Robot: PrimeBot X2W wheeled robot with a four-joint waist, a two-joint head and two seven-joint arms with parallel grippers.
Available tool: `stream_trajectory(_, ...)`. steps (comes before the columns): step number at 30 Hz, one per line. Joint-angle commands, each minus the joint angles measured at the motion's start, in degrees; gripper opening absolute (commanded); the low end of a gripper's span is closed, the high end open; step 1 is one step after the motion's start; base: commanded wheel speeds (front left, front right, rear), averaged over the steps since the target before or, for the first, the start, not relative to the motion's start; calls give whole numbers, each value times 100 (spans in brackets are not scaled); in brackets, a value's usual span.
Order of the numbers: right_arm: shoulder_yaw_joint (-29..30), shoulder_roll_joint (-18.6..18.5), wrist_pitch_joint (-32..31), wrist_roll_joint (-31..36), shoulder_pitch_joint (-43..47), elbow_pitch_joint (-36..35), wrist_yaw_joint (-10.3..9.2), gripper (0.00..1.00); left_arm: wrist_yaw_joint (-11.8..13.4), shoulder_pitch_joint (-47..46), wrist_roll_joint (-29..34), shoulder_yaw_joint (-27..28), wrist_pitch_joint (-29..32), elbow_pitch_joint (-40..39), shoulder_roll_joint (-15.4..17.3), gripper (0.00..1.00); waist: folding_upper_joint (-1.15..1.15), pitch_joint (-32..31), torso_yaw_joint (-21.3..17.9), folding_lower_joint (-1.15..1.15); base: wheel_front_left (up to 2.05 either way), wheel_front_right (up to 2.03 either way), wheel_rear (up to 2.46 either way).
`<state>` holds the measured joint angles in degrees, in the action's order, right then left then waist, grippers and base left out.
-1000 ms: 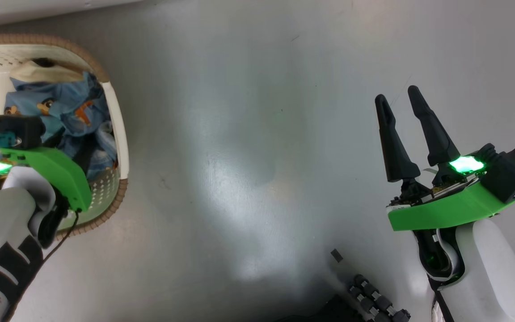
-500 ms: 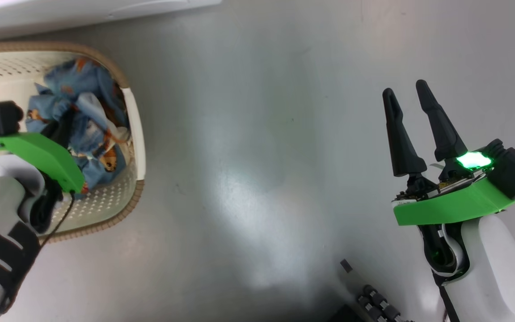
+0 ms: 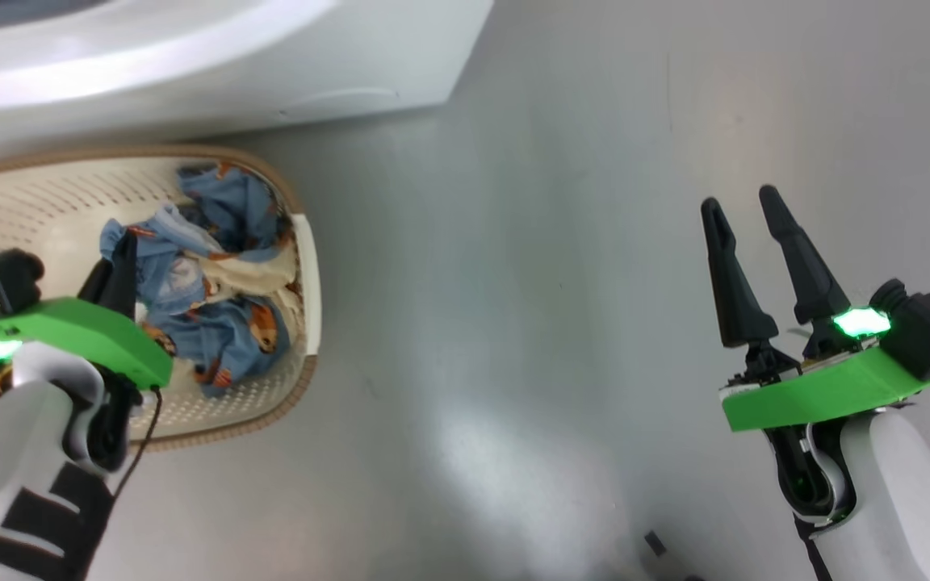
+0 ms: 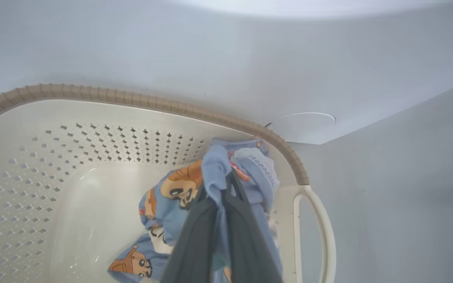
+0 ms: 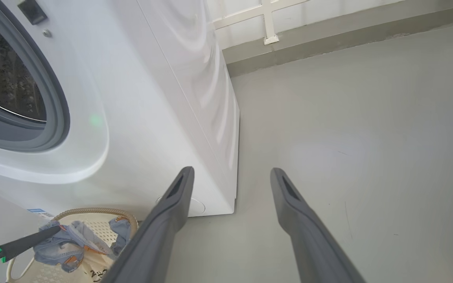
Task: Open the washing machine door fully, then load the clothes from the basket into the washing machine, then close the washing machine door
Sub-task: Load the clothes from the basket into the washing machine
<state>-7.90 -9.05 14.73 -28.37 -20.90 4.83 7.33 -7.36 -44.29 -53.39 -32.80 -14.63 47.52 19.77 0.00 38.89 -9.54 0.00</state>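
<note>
1. Black left hand (image 4: pixel 218 184): fingers together, clamped on a fold of the clothes (image 4: pixel 171 188), above the right end of the basket (image 3: pixel 45 210).
2. Black right hand (image 3: pixel 741 202): fingers apart with nothing between them, over bare grey floor (image 3: pixel 513 323), well apart from the basket.
3. Clothes: light-blue print with orange-brown cartoon figures and a cream piece among it. They are bunched in the basket's right half, with one fold raised in the left hand.
4. Basket: cream perforated plastic with a brown woven rim and a pale side handle. It stands on the floor just in front of the washer (image 5: pixel 151 98).
5. Washer: white and boxy. A round flap (image 4: pixel 307 125) sits low on its front near the corner, and a grey gasket (image 5: pixel 59 110) rings the steel drum (image 5: pixel 6 78).
6. Wall (image 5: pixel 328 11): pale, with a grey skirting (image 5: pixel 348 33), beyond the washer.
</note>
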Motion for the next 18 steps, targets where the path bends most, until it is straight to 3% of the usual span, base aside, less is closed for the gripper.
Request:
stream_trajectory(1,-72,-53,27,-27,255,-86,16,100,-13,233,190,350,-36,-181,156,0,0,-425,213,0,0,0,0)
stream_trajectory(10,-70,-157,27,-87,604,60,16,100,-13,1069,1222,1513,-37,-981,-89,0,0,-1212,389,0,0,0,0)
stream_trajectory(18,18,-321,27,-140,954,122,16,100,-13,1615,1889,2104,-37,-1806,-201,0,0,-1749,488,0,0,0,0)
